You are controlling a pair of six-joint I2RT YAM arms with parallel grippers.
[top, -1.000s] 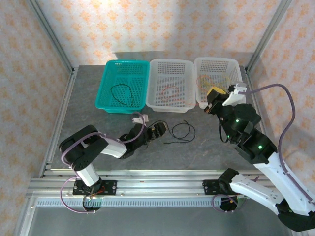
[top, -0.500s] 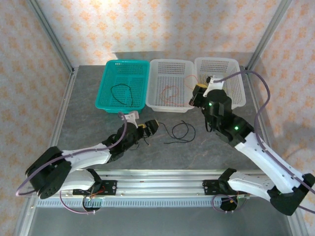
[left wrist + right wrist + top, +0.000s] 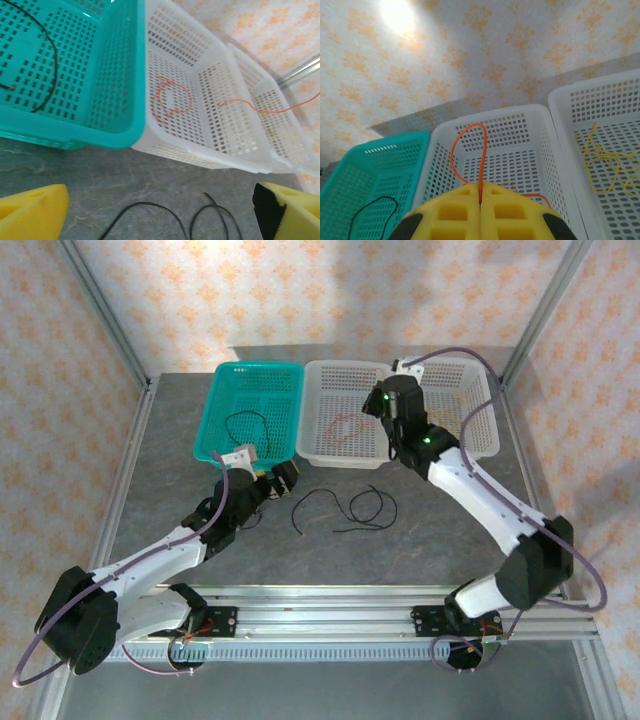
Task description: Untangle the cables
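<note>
Now, the right fingers (image 3: 481, 202) are pinched shut on the orange-red cable (image 3: 452, 156), its loop standing above the middle white basket (image 3: 340, 456) in the row along the counter's (image 3: 170, 472) far edge. We judge the step to be dropping it there. We would go lower over the basket's centre before letting go, so no slack drapes the rim toward the yellow cable (image 3: 600, 159) next door. The left fingers (image 3: 281, 479) spread wide, holding nothing, raised by the teal basket's near right corner, up and away from the loose black cable (image 3: 348, 508). We would take one strand near its left end, not two crossed loops. A second black cable (image 3: 247, 430) lies in the teal basket (image 3: 205, 435).
</note>
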